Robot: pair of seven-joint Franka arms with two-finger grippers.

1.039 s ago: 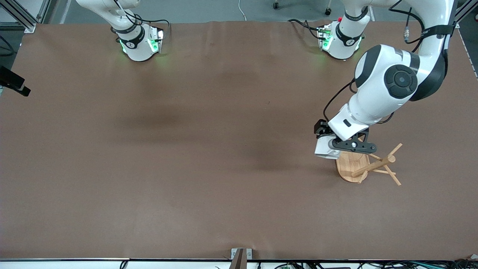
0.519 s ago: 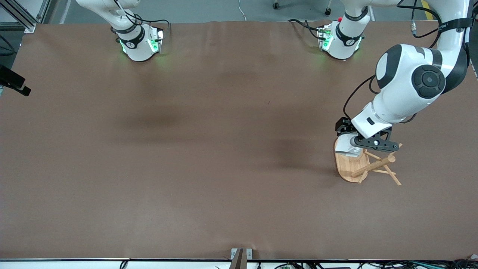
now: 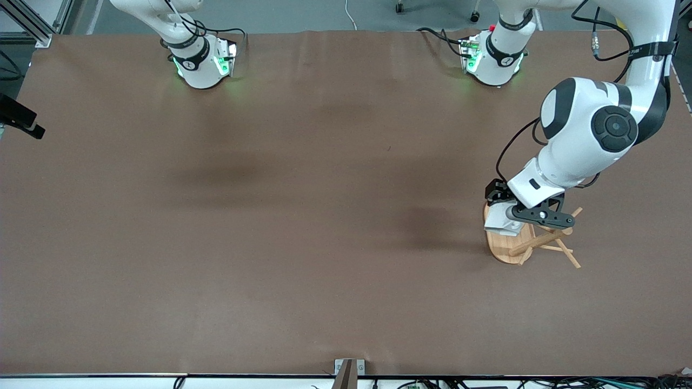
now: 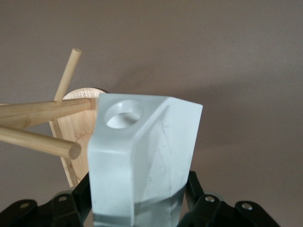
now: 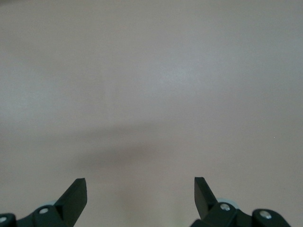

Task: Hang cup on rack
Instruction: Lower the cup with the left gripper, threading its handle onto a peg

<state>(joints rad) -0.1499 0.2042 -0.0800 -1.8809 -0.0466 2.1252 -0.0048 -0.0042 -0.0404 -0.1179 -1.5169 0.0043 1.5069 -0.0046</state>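
My left gripper is shut on the white faceted cup and holds it in the air over the oval base of the bamboo rack. In the left wrist view the cup fills the middle between the black fingers. Its blocky handle with the round hole points toward the rack's post, and a peg tip lies just beside the handle, outside the hole. The rack's pegs spread toward the left arm's end of the table. My right gripper is open and empty over bare table; its fingers show at the left edge of the front view.
The brown table top stretches wide toward the right arm's end. The two arm bases stand at the table's back edge. The black fingers of my right gripper show at the right arm's end.
My left gripper has carried the cup toward the left arm's end, from beside the rack's base to over it, then lowered slightly toward the pegs. The right arm has not visibly moved.
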